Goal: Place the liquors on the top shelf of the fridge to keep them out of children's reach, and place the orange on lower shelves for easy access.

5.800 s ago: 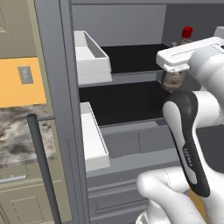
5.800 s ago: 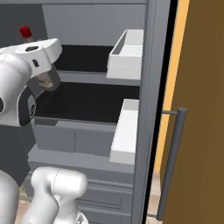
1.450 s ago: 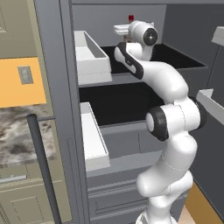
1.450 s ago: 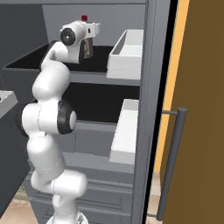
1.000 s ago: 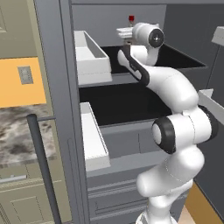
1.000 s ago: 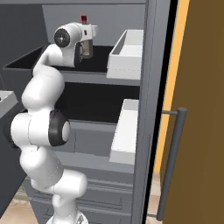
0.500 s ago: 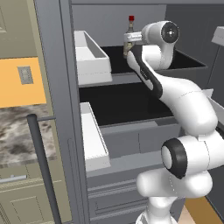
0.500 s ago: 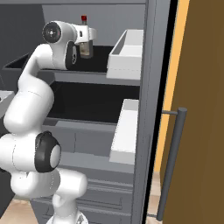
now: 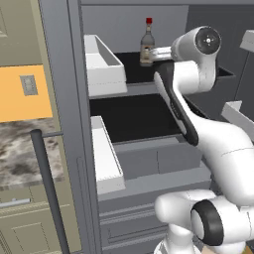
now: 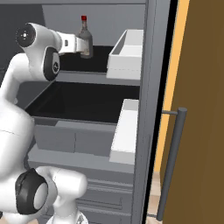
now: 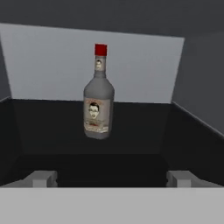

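One liquor bottle [image 9: 146, 47] [image 10: 85, 40] with a red cap stands upright and free on the fridge's [image 9: 59, 74] top shelf [image 9: 130, 69] [image 10: 99, 59]. In the hand view the bottle [image 11: 99, 105] stands a short way ahead on the black shelf [image 11: 131, 144], near the back wall. My gripper [image 9: 153, 55] [image 10: 80, 45] [image 11: 111, 179] is open at the shelf's front, level with the bottle and holding nothing. The black lower shelf [image 9: 134, 116] [image 10: 78, 103] sits below. The orange is out of view.
White door bins [image 9: 101, 69] [image 10: 127, 54] hang close beside the shelves, with a second bin [image 9: 106, 158] [image 10: 127, 131] below. Grey drawers [image 9: 158, 158] lie under the lower shelf. A dark bar handle [image 9: 47, 188] [image 10: 173, 162] stands at the door's edge.
The hand has drawn back from the bottle toward the shelf's front, and the arm has swung outward. The bottle stays standing on the top shelf.
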